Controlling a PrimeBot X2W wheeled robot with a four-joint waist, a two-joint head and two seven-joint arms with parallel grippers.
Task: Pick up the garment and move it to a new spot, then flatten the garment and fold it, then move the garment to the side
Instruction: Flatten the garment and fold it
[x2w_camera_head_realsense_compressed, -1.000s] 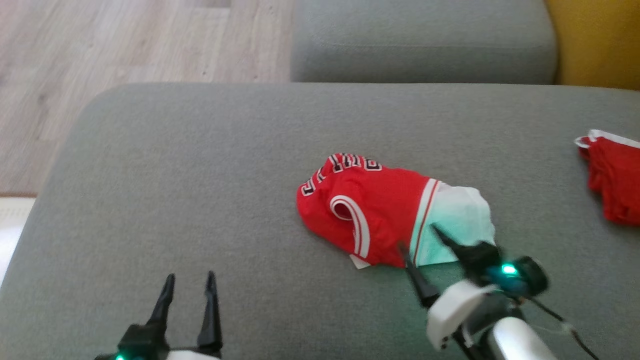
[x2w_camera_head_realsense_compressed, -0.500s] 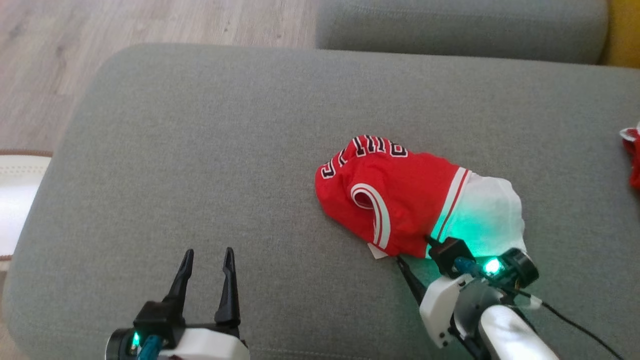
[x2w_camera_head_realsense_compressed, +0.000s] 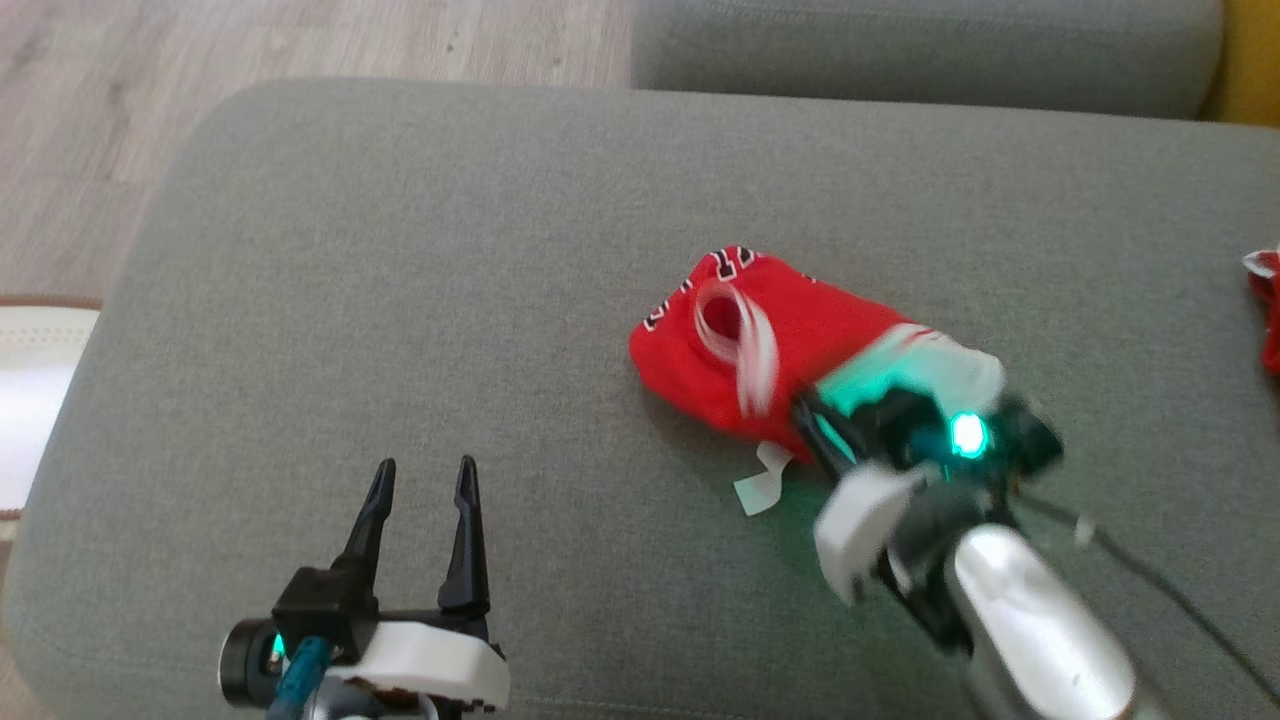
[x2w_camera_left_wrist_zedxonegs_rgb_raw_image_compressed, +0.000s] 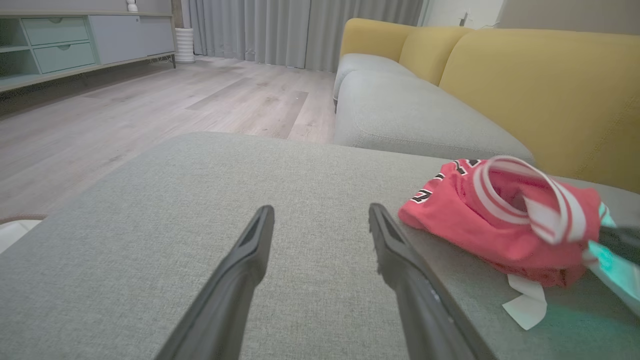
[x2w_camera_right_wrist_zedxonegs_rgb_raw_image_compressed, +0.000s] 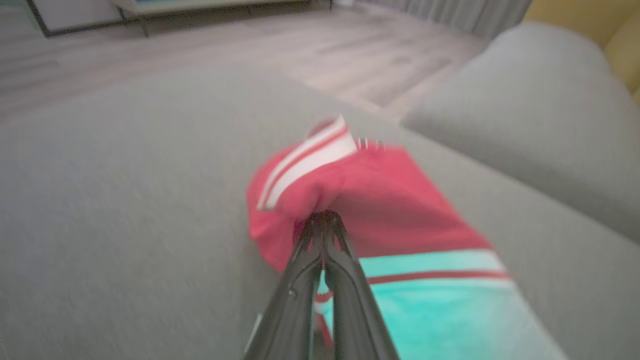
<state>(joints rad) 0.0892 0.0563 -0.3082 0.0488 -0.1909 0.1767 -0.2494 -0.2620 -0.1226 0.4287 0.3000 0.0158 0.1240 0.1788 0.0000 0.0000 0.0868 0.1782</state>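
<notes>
A red and white jersey (x2w_camera_head_realsense_compressed: 790, 350) with black lettering lies bunched on the grey cushion (x2w_camera_head_realsense_compressed: 400, 300), right of centre. My right gripper (x2w_camera_head_realsense_compressed: 812, 415) is shut on the garment (x2w_camera_right_wrist_zedxonegs_rgb_raw_image_compressed: 380, 200) at its near red edge, its two fingers pressed together in the right wrist view, and the cloth is lifting and blurred. A white label (x2w_camera_head_realsense_compressed: 760, 485) hangs loose beneath it. My left gripper (x2w_camera_head_realsense_compressed: 422, 480) stands open near the cushion's front edge, well left of the garment (x2w_camera_left_wrist_zedxonegs_rgb_raw_image_compressed: 500, 215), holding nothing.
A second red garment (x2w_camera_head_realsense_compressed: 1265, 310) lies at the cushion's far right edge. Another grey cushion (x2w_camera_head_realsense_compressed: 900, 50) and a yellow backrest (x2w_camera_left_wrist_zedxonegs_rgb_raw_image_compressed: 540, 85) lie behind. Wooden floor (x2w_camera_head_realsense_compressed: 100, 100) runs beyond the cushion's left side, with a pale, brown-rimmed object (x2w_camera_head_realsense_compressed: 30, 400).
My right gripper has moved forward onto the jersey's near edge and shut on it, and the cloth has started to rise and bunch. The left gripper has stayed open.
</notes>
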